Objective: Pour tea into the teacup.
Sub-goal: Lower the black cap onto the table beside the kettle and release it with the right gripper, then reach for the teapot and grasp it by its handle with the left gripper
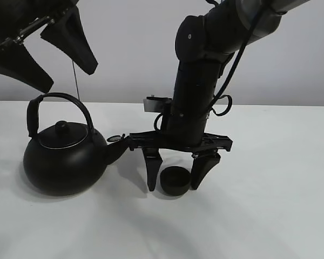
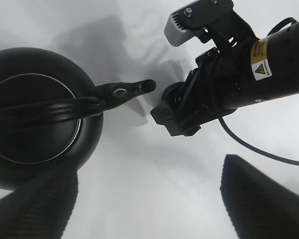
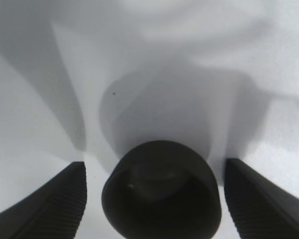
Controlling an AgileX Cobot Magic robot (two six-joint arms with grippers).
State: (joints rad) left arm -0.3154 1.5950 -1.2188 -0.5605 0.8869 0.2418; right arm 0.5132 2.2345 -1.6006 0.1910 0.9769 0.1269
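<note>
The teacup [image 3: 162,194] stands on the counter [image 1: 270,205] just off the kettle's [image 1: 65,162] spout, between the right gripper's [image 1: 174,183] spread, untouching jaws. If that gripper withdraws askew, a finger could tip the teacup. The left gripper [image 1: 70,78] hangs open and empty above the kettle.

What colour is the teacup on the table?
Matte black; the teacup shows best in the right wrist view.
</note>
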